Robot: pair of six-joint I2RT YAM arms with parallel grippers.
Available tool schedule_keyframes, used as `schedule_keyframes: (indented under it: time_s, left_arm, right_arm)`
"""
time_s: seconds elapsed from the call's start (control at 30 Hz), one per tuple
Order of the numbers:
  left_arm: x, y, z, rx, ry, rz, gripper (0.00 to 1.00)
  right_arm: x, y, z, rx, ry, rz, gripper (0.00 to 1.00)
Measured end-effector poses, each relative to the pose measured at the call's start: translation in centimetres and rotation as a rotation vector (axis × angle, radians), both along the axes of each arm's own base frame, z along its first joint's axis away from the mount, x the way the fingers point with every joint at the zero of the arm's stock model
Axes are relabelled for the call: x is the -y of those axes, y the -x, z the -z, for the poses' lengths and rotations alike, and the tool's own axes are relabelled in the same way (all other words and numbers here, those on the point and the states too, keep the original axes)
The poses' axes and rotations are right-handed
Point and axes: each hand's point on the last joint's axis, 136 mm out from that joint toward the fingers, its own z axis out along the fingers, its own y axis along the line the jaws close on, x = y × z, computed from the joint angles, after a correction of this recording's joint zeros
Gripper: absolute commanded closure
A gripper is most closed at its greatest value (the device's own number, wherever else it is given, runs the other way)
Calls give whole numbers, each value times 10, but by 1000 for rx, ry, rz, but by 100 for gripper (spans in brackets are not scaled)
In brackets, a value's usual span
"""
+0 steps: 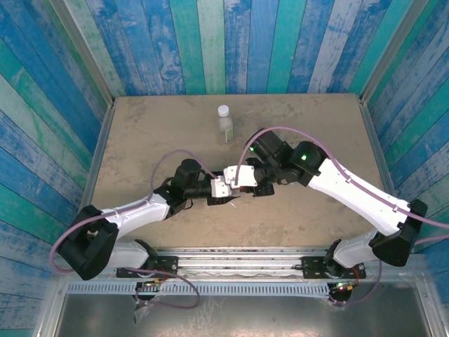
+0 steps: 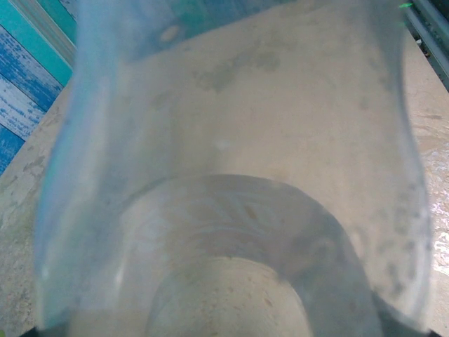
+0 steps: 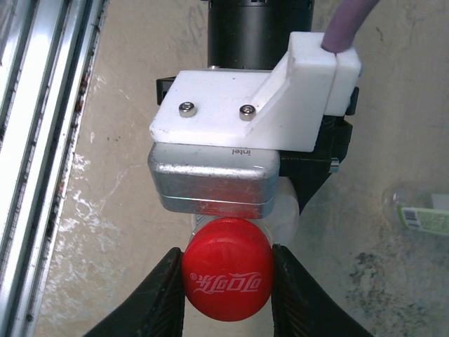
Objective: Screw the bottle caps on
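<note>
My right gripper (image 3: 226, 281) is shut on the red cap (image 3: 226, 275), its black fingers (image 3: 163, 291) pressing both sides. Behind the cap, the clear neck of a bottle (image 3: 284, 210) meets it. That clear bottle (image 2: 231, 210) sits very close to the lens in the left wrist view, held by my left gripper (image 1: 222, 188). Both grippers meet above the table's middle, the right gripper (image 1: 243, 178) facing the left one. The green-white label bottle (image 1: 225, 126) stands upright at the back with the white cap (image 1: 224, 110) on it; it appears again as bottle (image 3: 421, 214).
The left wrist's silver camera and white mount (image 3: 245, 119) hang just behind the red cap. A metal rail (image 3: 35, 140) runs along the table's near edge. Blue plank walls (image 1: 224, 42) enclose the tan table (image 1: 140, 133).
</note>
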Motion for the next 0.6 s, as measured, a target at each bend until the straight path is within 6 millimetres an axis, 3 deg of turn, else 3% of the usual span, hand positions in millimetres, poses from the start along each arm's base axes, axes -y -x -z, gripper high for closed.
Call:
schedule_keyframes:
  time_s: [0.23,0.33,0.6]
  left_arm:
    - [-1,-11,-4,17,7,-62,42]
    - [-5,-26,-9,53,10,-151,42]
    - [-20,-71,-27,166,11,-387,43]
  right_arm:
    - [1,-5,-5,-15,-13,80,92]
    - [1,-17,-8,-34,-37,220,99]
    - [0,-53,-17,-210,-216,766,99]
